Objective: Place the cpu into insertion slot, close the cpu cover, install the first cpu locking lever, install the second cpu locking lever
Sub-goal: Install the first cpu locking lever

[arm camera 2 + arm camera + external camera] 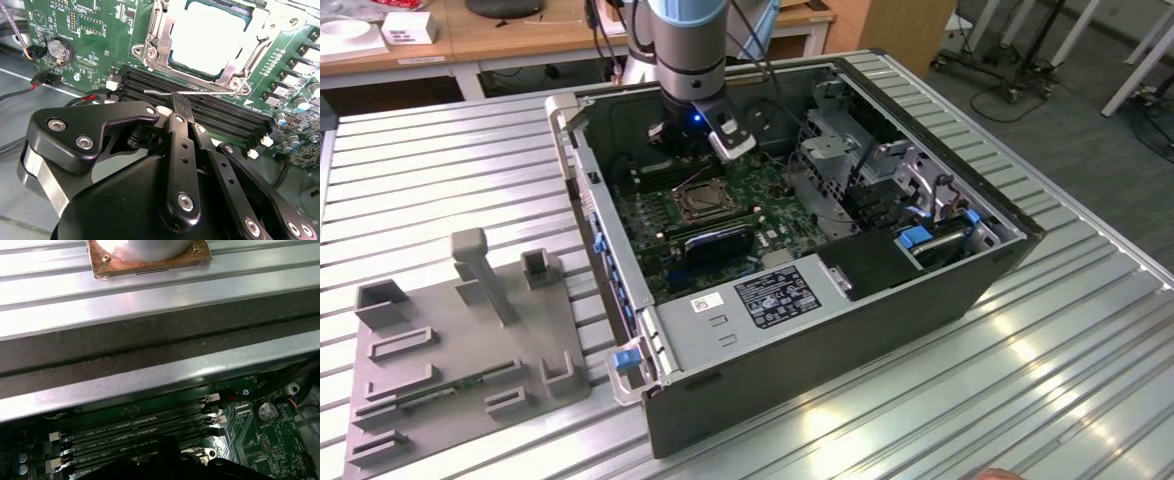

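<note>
cpu: You had the cpu (210, 37) lying in the insertion slot (698, 201), its pale face showing through the window.
cover: The cpu cover (161, 30) lay flat over it and looked closed.
lever: A thin wire locking lever (160, 92) stood partly raised from the socket's corner, slanting out over the black memory slots (225, 117).
gripper: The gripper (178, 102) had its fingers pressed together, tips right at the wire. You couldn't tell whether they pinched it or only bore on it.
step: By my read, chip and cover were done and a lever install was in hand. Which lever was unclear.
calls for: Likely a short, steady push, since the thin wire could slip off the tips.
edges: The memory slots sat just beside the fingertips.
room: The case wall (150, 375) stood near. The drive cage (834, 150) rose on the exterior view's right of the arm. Above was open.
</note>
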`<state>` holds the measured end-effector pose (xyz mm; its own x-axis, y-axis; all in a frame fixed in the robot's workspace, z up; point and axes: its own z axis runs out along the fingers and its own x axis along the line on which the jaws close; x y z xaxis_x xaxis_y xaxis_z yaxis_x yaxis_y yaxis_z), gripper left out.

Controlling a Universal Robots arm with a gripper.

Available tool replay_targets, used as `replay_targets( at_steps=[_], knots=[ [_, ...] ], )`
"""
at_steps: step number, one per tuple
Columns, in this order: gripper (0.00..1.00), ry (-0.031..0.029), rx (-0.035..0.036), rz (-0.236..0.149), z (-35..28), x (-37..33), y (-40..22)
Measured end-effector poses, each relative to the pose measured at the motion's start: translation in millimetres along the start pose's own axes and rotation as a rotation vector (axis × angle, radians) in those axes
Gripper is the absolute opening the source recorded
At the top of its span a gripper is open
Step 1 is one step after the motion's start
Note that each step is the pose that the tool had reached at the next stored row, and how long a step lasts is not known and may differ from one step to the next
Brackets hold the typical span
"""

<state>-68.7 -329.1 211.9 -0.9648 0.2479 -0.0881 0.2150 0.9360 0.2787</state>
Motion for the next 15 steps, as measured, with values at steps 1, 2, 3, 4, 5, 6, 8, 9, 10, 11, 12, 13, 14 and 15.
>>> replay_targets(
  at_steps=[1, 2, 3, 4, 5, 6, 8, 9, 10, 11, 12, 13, 14, 15],
  knots=[
    [0.10, 0.0000, 0.0000, 0.000, 0.5, -0.2, -0.1],
    [0.10, 0.0000, 0.0000, 0.000, 1.0, -0.3, -0.2],
    [0.10, 0.0000, -0.0001, 0.000, 1.6, -0.4, -0.3],
    [0.10, 0.0000, 0.0000, 0.000, 2.2, -0.5, -0.5],
    [0.10, 0.0000, 0.0000, 0.000, 2.8, -0.6, -0.6],
    [0.10, 0.0000, 0.0000, 0.000, 3.4, -0.6, -0.8],
    [0.10, 0.0000, 0.0000, 0.000, 4.9, -0.5, -1.2],
    [0.10, 0.0000, 0.0000, 0.000, 5.6, -0.5, -1.4],
    [0.10, 0.0000, -0.0001, 0.000, 6.5, -0.5, -1.6],
    [0.10, -0.0001, -0.0001, 0.000, 7.3, -0.5, -1.8],
    [0.10, 0.0000, -0.0001, 0.000, 8.0, -0.5, -2.0],
    [0.10, 0.0000, -0.0001, 0.000, 8.6, -0.6, -2.2],
    [0.10, 0.0000, 0.0000, 0.000, 9.2, -0.6, -2.3],
    [0.10, 0.0000, 0.0000, 0.000, 9.7, -0.6, -2.4]
  ],
)
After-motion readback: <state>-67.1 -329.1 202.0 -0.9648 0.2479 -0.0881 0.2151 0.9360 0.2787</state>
